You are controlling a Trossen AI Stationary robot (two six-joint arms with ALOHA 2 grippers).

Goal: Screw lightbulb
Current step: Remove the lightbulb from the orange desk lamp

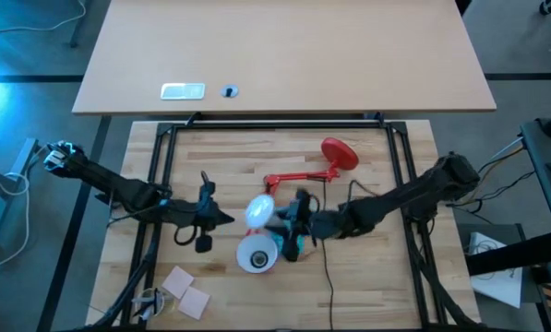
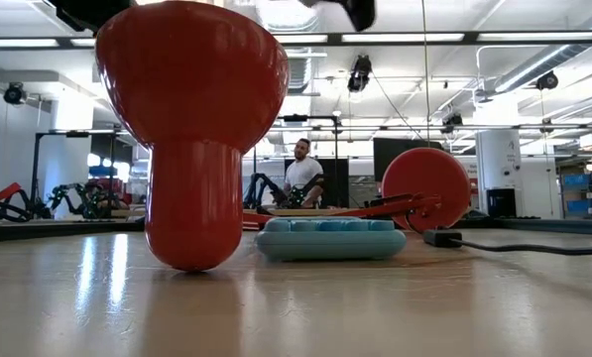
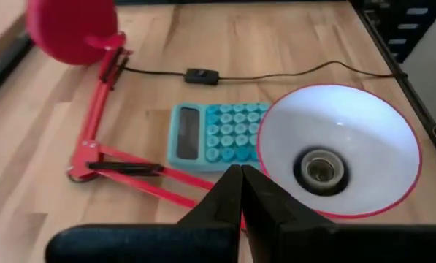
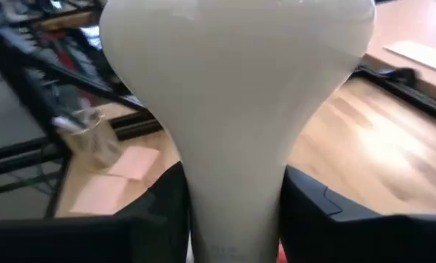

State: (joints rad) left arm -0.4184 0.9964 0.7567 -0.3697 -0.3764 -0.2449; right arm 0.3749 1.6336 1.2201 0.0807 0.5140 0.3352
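The white lightbulb (image 1: 259, 212) hangs above the table's middle in my right gripper (image 1: 282, 221), which is shut on it; in the right wrist view the lightbulb (image 4: 236, 88) fills the picture. Just near of it the red desk lamp's shade (image 1: 257, 254) rests on the table, its white inside and bare socket (image 3: 320, 168) facing up and toward the left arm. The lamp's round base (image 1: 340, 153) stands at the far right. My left gripper (image 1: 221, 218) is shut left of the shade, its tips (image 3: 241, 183) close to the rim; I cannot tell whether they touch it. My right gripper pinches the lightbulb's narrow neck (image 4: 236, 212) between its two fingers (image 4: 316, 208), one on either side. The fingers come about level from the table's right. The dome points away from the gripper, toward the table's left. The bulb is lifted clear of the table and the shade.
A teal calculator (image 3: 210, 131) lies flat beside the shade, under my right gripper. The lamp's red jointed arm (image 1: 295, 177) and its black cord with a switch (image 3: 201, 75) lie on the table. Pink note pads (image 1: 187, 290) sit at the near left. A person (image 2: 300, 174) sits far behind.
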